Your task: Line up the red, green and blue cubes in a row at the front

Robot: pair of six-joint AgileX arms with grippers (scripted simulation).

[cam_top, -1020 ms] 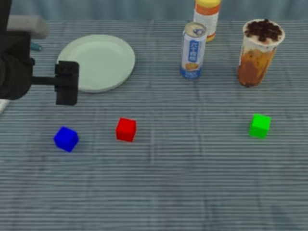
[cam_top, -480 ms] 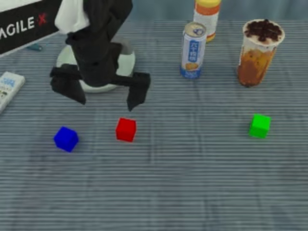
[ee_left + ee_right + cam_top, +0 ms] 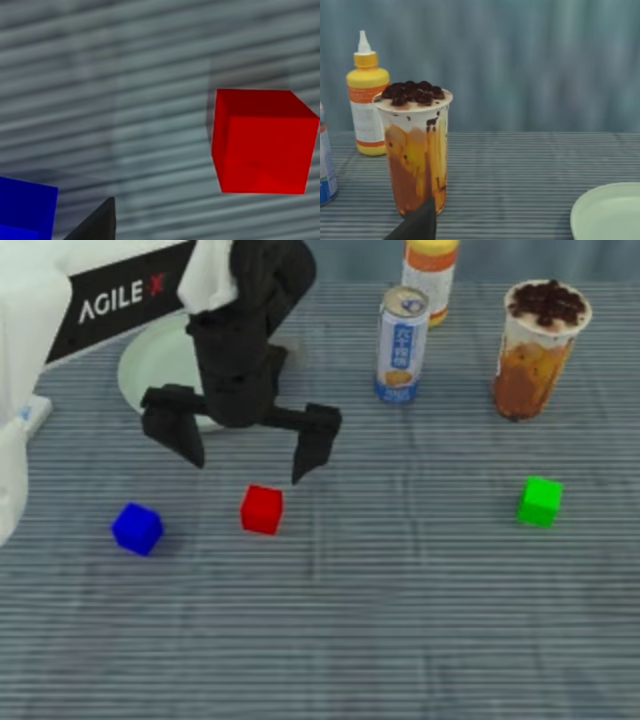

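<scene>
Two fingers of my left gripper [image 3: 248,458] are spread wide, released, hovering over the counter [image 3: 400,620] just behind the red cube [image 3: 262,509], w/ the arm covering part of the white plate [image 3: 150,365]. Red cube sits left of centre, blue cube [image 3: 137,528] near it to the left, green cube [image 3: 540,501] well apart at right; all plain, solid-coloured. Right gripper isn't in top view, only a dark tip in its wrist view, so can't tell its state.

You're looking at a rendered tabletop test scene. A striped cloth bench [image 3: 400,620] and plain grey-blue backdrop [image 3: 520,60] show it.
</scene>
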